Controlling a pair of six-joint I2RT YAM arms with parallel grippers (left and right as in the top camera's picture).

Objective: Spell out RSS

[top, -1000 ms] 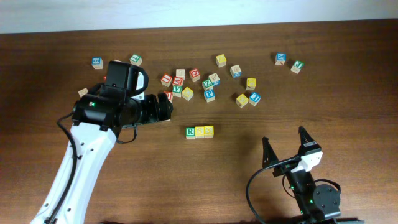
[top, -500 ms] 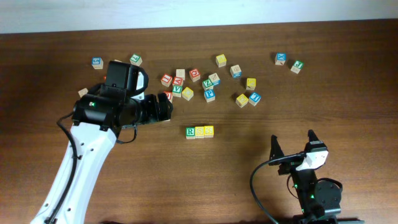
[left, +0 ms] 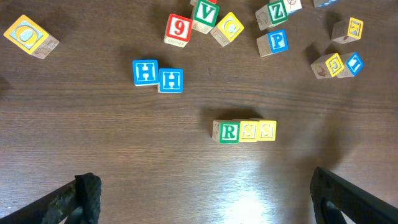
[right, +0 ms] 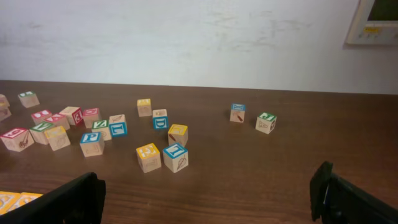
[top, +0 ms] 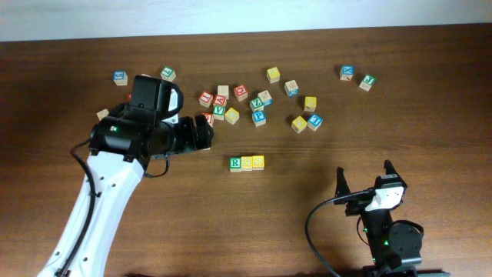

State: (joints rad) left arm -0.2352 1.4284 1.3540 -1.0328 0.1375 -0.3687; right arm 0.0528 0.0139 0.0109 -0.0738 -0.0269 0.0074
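Nearest the front edge, on the right, the right fingers (right: 65,200) are spread wide and grip nothing. They are poised over bare tabletop (top: 430,146), well apart from every block.

Further in, about mid-tabletop, lies the row of three blocks (top: 247,162), touching side to side in a straight line. It holds one green R block (left: 229,132) and two yellow ones, the first S block (left: 248,130) and the second S block (left: 266,130). Together they read RSS in both the overhead and left wrist views.

Behind and to the left of the row, the left fingers (left: 84,198) are likewise spread wide and grip nothing. In their own camera the row lies ahead of them, between the two fingertips.

Just past the row, two blue H blocks (left: 145,72) touch side by side. Beyond them comes the loose scatter. One red 9 block (left: 178,28), one green V block (left: 204,11) and one yellow block (left: 227,27) are bunched together. To their right sit one green Z block (left: 274,12) and one blue P block (left: 276,41). Further right again, one yellow-topped block (top: 298,123) and one blue-topped block (top: 314,121) sit as a touching pair. One lone block (top: 102,114) lies beside the left arm (top: 100,200).

Farthest back are two pairs. At the far right a blue-faced block (top: 347,72) sits near a green-faced block (top: 367,81). At the far left a blue corner block (top: 120,77) sits near a green corner block (top: 167,73).
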